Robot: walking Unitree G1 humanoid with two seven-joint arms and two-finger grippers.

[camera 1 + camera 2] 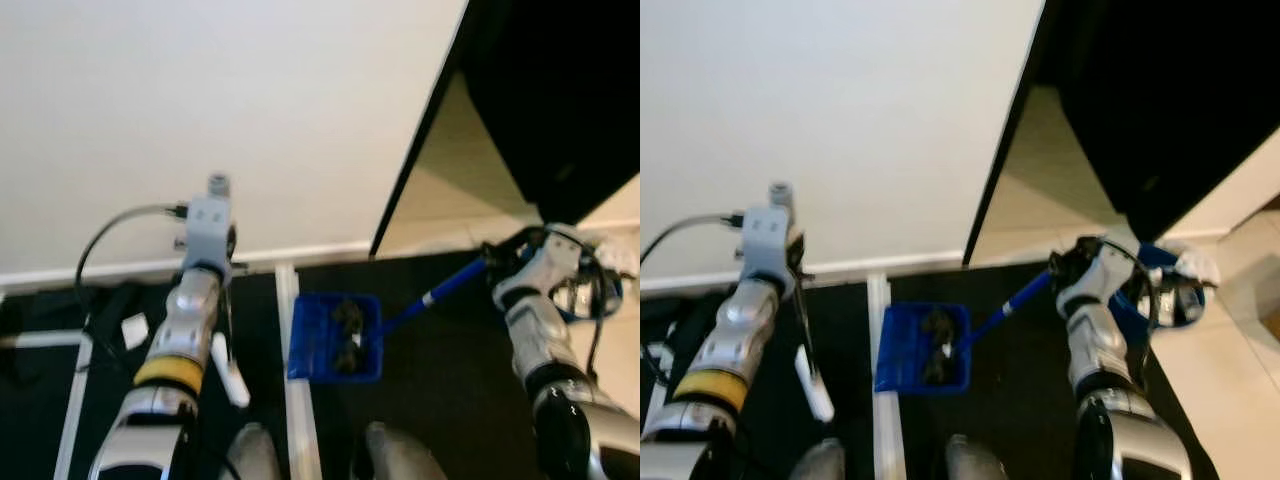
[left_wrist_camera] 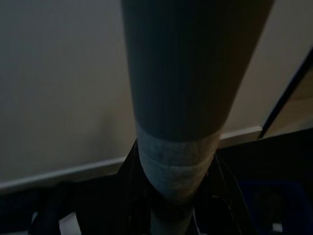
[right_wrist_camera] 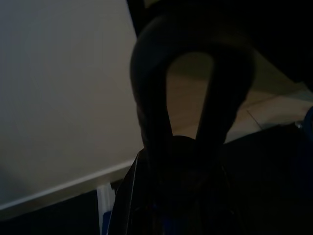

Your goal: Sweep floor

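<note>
The blue dustpan (image 1: 335, 338) sits on the dark floor (image 1: 440, 400) just in front of the robot's feet, near the white wall (image 1: 200, 100). Some dark bits (image 1: 348, 325) lie inside it. Its blue handle (image 1: 445, 288) runs up to the right tool (image 1: 497, 262), which is clenched on the handle's end. The left tool (image 1: 225, 290) grasps a broom stick (image 2: 181, 98); the stick looks big and grey in the left wrist view. The broom's head cannot be seen well.

I think the step now is brushing dirt into the dustpan. To do it well, keep the dustpan flat and still on the floor. Sweep with short, soft strokes toward its open edge. Do not tip it, or the bits may fall out.
</note>
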